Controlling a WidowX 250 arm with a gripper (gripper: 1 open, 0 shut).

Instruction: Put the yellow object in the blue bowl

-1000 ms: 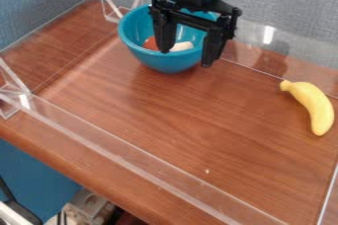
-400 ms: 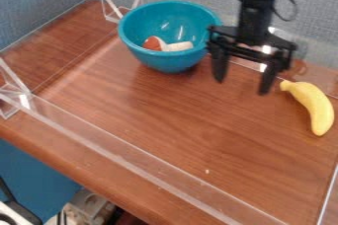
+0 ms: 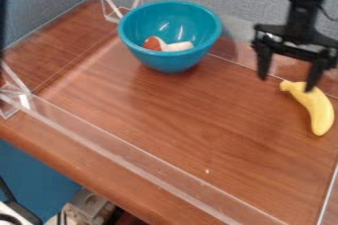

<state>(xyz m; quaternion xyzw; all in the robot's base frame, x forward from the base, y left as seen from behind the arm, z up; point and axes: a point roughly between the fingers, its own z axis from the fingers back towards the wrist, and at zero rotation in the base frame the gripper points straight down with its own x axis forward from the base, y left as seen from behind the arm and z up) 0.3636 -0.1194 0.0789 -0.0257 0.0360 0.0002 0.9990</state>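
Now the pincer (image 3: 294, 59), spread wide and grasping nothing, hangs just above the banana (image 3: 313, 105) at the tabletop's (image 3: 172, 120) right edge; bowl (image 3: 168, 36) sits near the back.

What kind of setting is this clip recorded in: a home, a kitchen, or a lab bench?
Most likely a lab test bench: a wooden table fenced by a clear plastic barrier, with only toy-like props, a yellow banana and a blue bowl, under one robot gripper.
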